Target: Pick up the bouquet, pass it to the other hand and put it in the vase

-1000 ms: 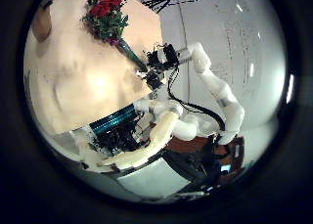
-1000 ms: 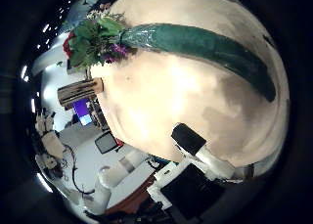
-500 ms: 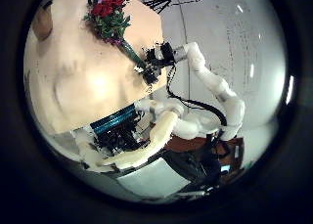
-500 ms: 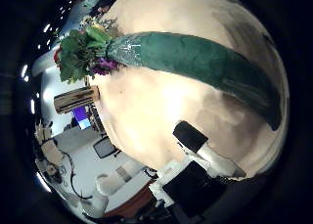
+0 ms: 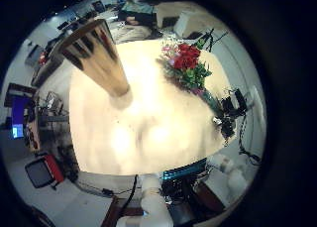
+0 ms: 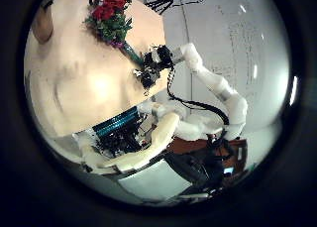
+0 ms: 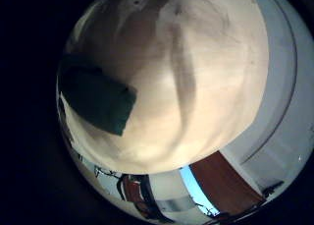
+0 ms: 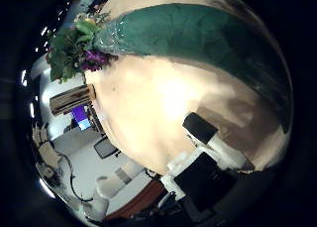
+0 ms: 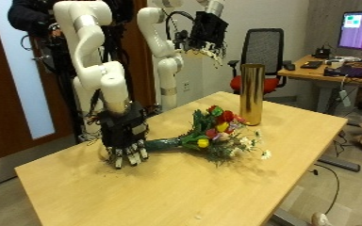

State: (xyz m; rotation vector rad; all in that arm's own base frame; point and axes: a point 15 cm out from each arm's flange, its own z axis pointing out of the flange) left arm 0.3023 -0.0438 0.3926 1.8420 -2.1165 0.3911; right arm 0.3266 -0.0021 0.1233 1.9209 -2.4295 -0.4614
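**While the right hand sits at the stem, the bouquet lies flat**

Where the right hand [image 9: 124, 141] meets the table [image 9: 231, 202], we see its fingers [image 9: 127, 156] pointing straight down with the tips on or just over the wood. They are loose, not wrapped round anything. With the far table edge as twelve, the green wrap [image 9: 169, 144] of the bouquet [image 9: 212, 132] starts just beside this hand at three o'clock. In the right thumb side palm view the wrap [image 8: 198, 39] fills much of the frame, so it is close under the palm.

From the wrap, the bouquet runs on toward two o'clock, lying on its side with red and yellow blooms fanned on the wood. At one o'clock from the blooms, and just beside them, the tall brass-coloured vase [image 9: 250, 94] stands upright.

Well above the table's far side we find the left hand [image 9: 210, 33], raised with its fingers hanging relaxed and empty. Its little finger side palm view looks down on the vase [image 5: 99, 58] and the flowers [image 5: 186, 63].
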